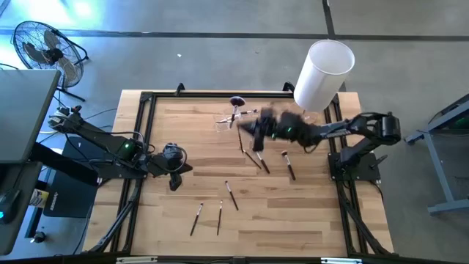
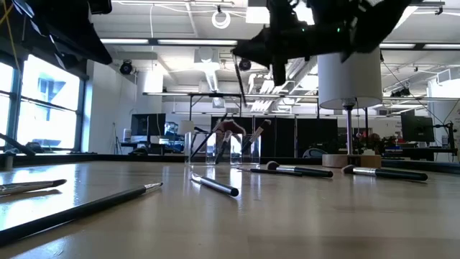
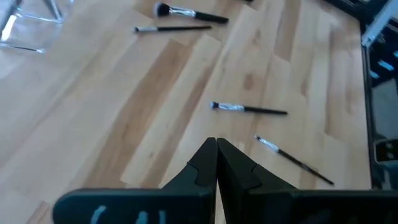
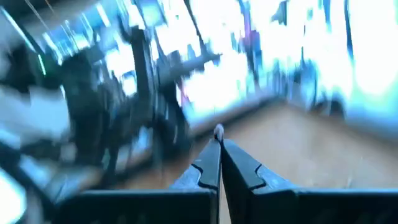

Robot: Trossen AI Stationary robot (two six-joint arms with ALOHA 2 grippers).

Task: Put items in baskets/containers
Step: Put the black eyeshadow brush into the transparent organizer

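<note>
Several slim makeup brushes lie flat on the wooden table: three near the middle (image 1: pixel 262 163) and three toward the near edge (image 1: pixel 220 216). A small clear holder (image 1: pixel 233 117) stands at the far middle with a few brushes leaning in it (image 2: pixel 230 131). My right gripper (image 1: pixel 258 128) is up in the air just right of the holder, shut on a thin dark brush (image 2: pixel 242 86). My left gripper (image 1: pixel 174 183) is shut and empty, high over the table's left part; its closed fingertips show in the left wrist view (image 3: pixel 216 144). My right gripper pinches a brush between its two shut fingers; a small pale end of it (image 4: pixel 218 130) shows just past the fingertips. The dark handle (image 2: pixel 243 90) hangs below the gripper, nearly upright and slightly tilted, lifted clear of the table.
A tall white cylinder (image 1: pixel 322 73) on a round wooden base (image 2: pixel 345 159) stands at the far right, close behind my right arm. A black frame (image 1: pixel 146 103) runs along the table's edges. Brushes (image 3: pixel 249 109) lie in front of my left gripper.
</note>
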